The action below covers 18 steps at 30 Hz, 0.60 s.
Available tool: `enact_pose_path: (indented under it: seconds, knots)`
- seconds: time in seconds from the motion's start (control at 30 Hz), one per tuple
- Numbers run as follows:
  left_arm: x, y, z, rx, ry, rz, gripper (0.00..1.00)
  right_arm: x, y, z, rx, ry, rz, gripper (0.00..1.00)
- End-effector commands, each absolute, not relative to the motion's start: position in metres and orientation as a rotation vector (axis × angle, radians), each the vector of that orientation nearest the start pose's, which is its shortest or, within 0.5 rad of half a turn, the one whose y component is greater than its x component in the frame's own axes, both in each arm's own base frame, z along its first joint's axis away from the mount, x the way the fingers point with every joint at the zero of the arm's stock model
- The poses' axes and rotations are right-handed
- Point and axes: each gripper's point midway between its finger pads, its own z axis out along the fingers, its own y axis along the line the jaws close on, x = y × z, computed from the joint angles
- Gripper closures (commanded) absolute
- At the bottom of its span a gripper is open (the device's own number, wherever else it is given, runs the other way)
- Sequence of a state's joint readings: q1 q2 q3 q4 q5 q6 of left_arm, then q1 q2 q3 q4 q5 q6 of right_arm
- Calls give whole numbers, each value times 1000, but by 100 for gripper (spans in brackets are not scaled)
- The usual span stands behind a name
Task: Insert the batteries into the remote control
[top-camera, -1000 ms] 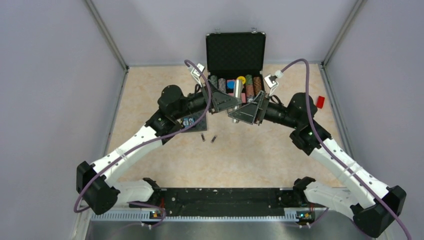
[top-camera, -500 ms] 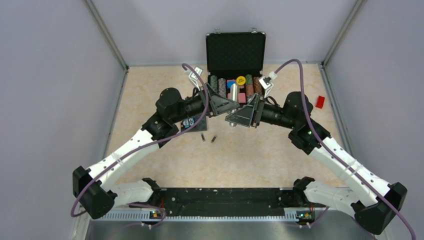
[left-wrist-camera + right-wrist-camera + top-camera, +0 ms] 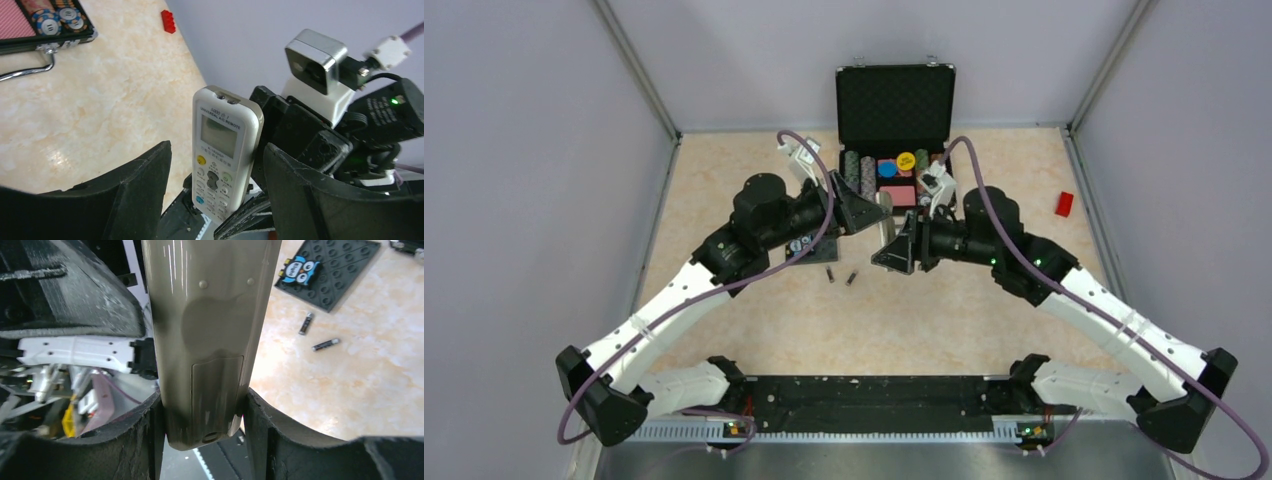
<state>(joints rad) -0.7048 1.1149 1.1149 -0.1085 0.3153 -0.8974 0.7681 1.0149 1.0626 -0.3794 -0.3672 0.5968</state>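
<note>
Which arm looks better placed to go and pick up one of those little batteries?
Probably left. The left end effector is open and holds nothing, and the batteries lie on the table close by. The right end effector is clamped on the remote, so it is busy.

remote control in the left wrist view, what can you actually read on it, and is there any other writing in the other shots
"UNIVERSAL A/C REMOTE": on the remote control, printed just above its screen.
Smaller line above that: too small to read.
Button labels on the remote control: too small to read.
yellow chip, top view: dark print, too small to read.
owl tile on the black pad: lettering too blurred to read.
</note>
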Motion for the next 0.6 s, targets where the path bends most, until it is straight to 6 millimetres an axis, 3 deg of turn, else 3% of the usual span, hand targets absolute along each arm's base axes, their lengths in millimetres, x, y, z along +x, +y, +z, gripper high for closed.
enact_pose_path:
  seconds: [0.0, 0.17, 0.33, 0.57]
  knots:
    - [238, -300, 355, 85, 1944, -1305, 28, 189, 294, 305, -549, 2005, 1019, 70]
    - [246, -297, 334, 64, 2053, -1196, 31, 195, 303, 289, -608, 2045, 846, 72]
    - [249, -289, 312, 24, 2157, -1099, 42, 210, 301, 278, -610, 2056, 708, 72]
    - [247, -289, 300, 33, 2226, -1068, 46, 217, 299, 275, -707, 2028, 618, 71]
